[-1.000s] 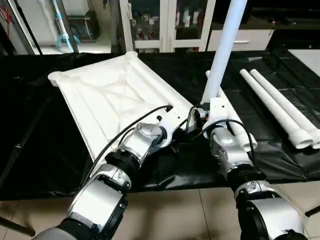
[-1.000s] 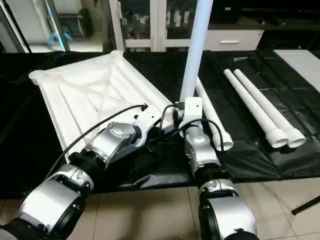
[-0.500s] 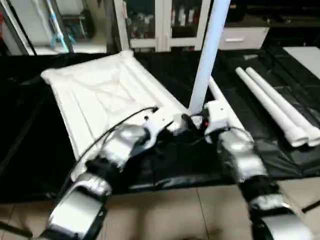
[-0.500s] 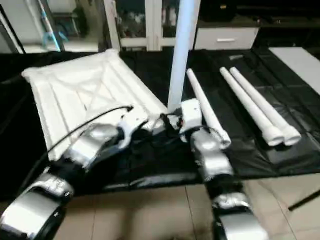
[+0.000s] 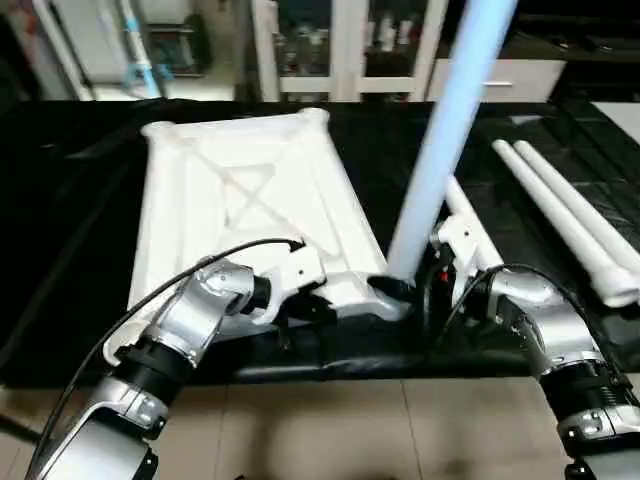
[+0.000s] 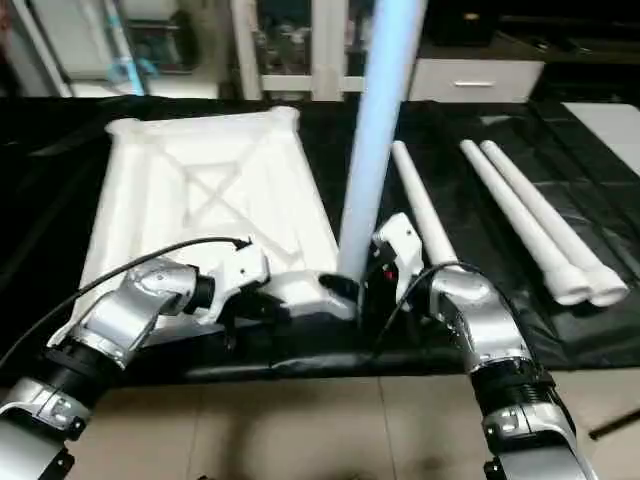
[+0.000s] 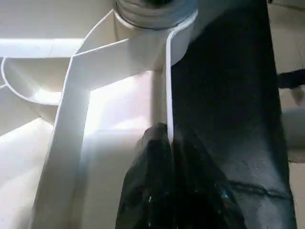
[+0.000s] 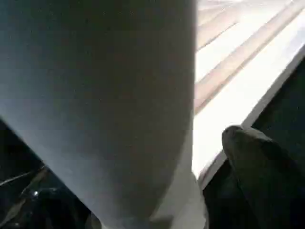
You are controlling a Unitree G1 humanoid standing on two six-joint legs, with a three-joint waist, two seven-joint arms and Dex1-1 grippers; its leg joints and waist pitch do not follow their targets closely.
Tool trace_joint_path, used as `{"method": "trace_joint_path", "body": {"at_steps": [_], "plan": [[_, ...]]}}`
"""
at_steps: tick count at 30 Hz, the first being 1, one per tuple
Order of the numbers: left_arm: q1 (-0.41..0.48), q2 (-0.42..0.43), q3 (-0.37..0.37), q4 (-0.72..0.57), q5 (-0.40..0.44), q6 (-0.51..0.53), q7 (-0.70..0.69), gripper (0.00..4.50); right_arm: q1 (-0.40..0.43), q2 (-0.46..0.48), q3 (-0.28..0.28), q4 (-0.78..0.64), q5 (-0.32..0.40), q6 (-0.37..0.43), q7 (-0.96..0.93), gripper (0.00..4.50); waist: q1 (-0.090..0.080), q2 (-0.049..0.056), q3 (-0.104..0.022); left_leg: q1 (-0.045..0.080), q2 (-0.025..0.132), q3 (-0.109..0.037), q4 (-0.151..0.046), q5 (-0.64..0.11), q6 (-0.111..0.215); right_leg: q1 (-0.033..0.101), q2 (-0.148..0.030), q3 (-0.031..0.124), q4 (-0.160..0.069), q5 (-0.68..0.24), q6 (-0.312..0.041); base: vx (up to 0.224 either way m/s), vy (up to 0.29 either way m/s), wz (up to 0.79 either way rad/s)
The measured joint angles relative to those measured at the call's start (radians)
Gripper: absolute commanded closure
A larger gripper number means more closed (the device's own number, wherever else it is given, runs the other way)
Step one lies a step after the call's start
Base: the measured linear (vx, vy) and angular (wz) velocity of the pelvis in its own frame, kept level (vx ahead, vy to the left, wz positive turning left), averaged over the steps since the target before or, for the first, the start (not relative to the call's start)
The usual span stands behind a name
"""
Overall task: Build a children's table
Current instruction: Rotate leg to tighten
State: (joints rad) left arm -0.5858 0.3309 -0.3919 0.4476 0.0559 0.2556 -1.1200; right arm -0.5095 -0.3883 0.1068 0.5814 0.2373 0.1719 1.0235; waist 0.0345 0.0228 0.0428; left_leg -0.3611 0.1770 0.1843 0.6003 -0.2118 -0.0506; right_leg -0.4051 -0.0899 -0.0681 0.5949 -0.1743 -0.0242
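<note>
The white table top (image 5: 250, 200) lies ribbed side up on the black drape. One white leg (image 5: 440, 150) stands upright in its near right corner socket (image 5: 385, 295). My left gripper (image 5: 310, 305) is shut on the top's thin front rim (image 7: 167, 86) beside that socket, with the fingers (image 7: 152, 167) pinching the wall. My right gripper (image 5: 430, 285) sits at the base of the leg (image 8: 105, 95). One finger (image 8: 257, 162) stands clear of the leg, so the gripper is open. A third leg (image 6: 425, 210) lies behind my right arm, and two more legs (image 5: 570, 220) lie farther right.
The black-draped work table (image 5: 80, 250) ends just in front of my forearms, with tiled floor (image 5: 340, 430) below. Glass-door cabinets (image 5: 340, 50) stand behind the table. A white panel (image 5: 620, 110) lies at the far right.
The whole picture has shifted with my head. The leg still stands in the corner socket. My right gripper has loosened from the leg's base, and my left gripper keeps its hold on the rim.
</note>
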Motion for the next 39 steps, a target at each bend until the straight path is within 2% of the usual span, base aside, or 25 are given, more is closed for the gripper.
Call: {"method": "trace_joint_path", "body": {"at_steps": [9, 11, 18, 31, 35, 39], "plan": [[-0.004, -0.003, -0.002, 0.009, 0.007, 0.003, -0.004, 4.5, -0.039, -0.037, 0.057, 0.083, -0.057, -0.03, 0.079, 0.37, 0.001, 0.0, -0.001, 0.003, 0.0, 0.005, 0.0, -0.001, 0.0, 0.002, -0.002, 0.0, 0.001, 0.0, 0.0, 0.0, 0.0, 0.0], [-0.005, -0.003, -0.002, 0.009, 0.008, 0.003, -0.004, 4.5, -0.041, -0.036, 0.057, 0.094, -0.059, -0.031, 0.084, 0.37, 0.001, 0.0, -0.001, 0.003, 0.0, 0.005, 0.0, -0.001, 0.0, 0.002, -0.002, 0.001, 0.001, 0.0, 0.0, 0.0, 0.0, 0.0], [-0.009, -0.008, 0.001, 0.019, 0.007, 0.006, -0.004, 4.5, -0.055, -0.025, 0.054, 0.135, -0.059, -0.052, 0.088, 1.03, -0.003, 0.0, -0.001, 0.005, 0.0, 0.006, 0.0, -0.001, 0.0, 0.003, -0.002, 0.001, 0.001, 0.0, 0.0, 0.0, 0.0, 0.0], [-0.012, -0.017, 0.012, 0.035, 0.007, 0.013, 0.004, 4.5, -0.042, 0.003, 0.029, 0.141, -0.061, -0.072, 0.064, 1.39, -0.009, -0.002, -0.002, 0.008, 0.001, 0.008, 0.0, -0.002, -0.001, 0.004, -0.002, 0.002, 0.002, 0.0, 0.0, 0.0, 0.0, 0.0], [-0.022, -0.032, 0.042, 0.073, 0.011, 0.014, 0.055, 4.5, -0.038, 0.067, -0.003, 0.175, -0.072, -0.141, -0.072, 1.45, -0.019, -0.002, -0.002, 0.008, 0.002, 0.009, 0.0, -0.002, -0.002, 0.004, -0.002, 0.002, 0.003, 0.0, 0.0, 0.0, 0.0, 0.0], [-0.068, -0.103, 0.071, 0.173, 0.022, 0.002, 0.19, 4.5, -0.051, 0.156, -0.049, 0.217, -0.092, -0.177, -0.319, 1.66, -0.029, -0.003, -0.002, 0.01, 0.001, 0.009, 0.001, -0.002, -0.002, 0.005, -0.002, 0.003, 0.001, 0.0, 0.0, 0.0, 0.0, 0.0]]}}
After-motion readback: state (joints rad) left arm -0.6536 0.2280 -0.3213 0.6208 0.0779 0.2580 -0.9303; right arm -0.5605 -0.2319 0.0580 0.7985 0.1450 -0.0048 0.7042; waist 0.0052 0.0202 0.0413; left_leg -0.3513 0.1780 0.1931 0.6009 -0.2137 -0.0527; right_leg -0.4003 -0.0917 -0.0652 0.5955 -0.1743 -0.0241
